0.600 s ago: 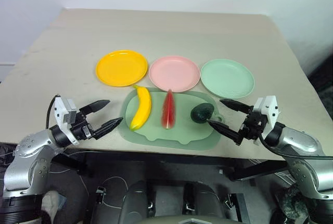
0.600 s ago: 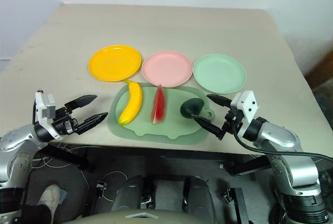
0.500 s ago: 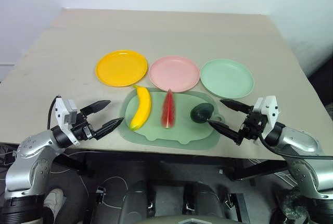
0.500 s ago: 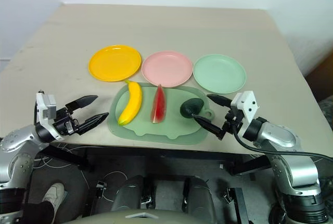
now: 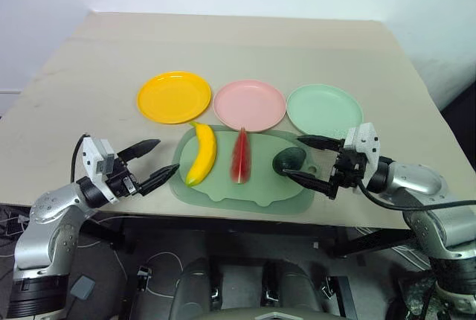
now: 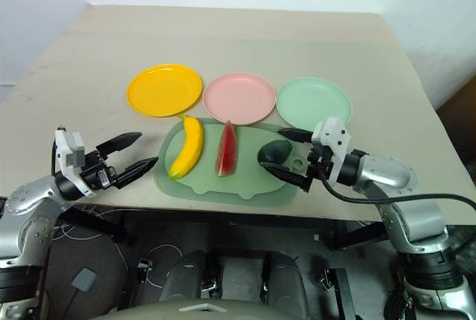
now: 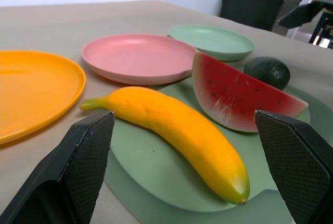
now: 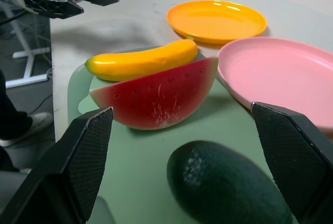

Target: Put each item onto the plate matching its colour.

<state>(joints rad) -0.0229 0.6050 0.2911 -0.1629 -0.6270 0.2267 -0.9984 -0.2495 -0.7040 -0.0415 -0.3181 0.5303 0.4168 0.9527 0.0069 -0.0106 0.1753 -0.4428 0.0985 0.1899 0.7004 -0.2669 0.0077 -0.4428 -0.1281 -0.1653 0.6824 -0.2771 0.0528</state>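
We see the banana (image 5: 201, 155), watermelon wedge (image 5: 240, 158) and avocado (image 5: 288, 161) lying on the pale green tray (image 5: 245, 193) at lower centre, below the yellow plate (image 5: 173, 97), pink plate (image 5: 249, 104) and mint plate (image 5: 324, 111). The right gripper (image 5: 303, 161) spreads its fingers around the avocado, seemingly without touching. At lower left, the left gripper (image 5: 155, 164) hangs open beside the tray.

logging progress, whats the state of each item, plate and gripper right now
banana: on tray, unsorted
watermelon: on tray, on edge
avocado: on tray, between right gripper's fingers, ungripped
yellow plate: empty
pink plate: empty
green plate: empty
left gripper: open, empty
right gripper: open
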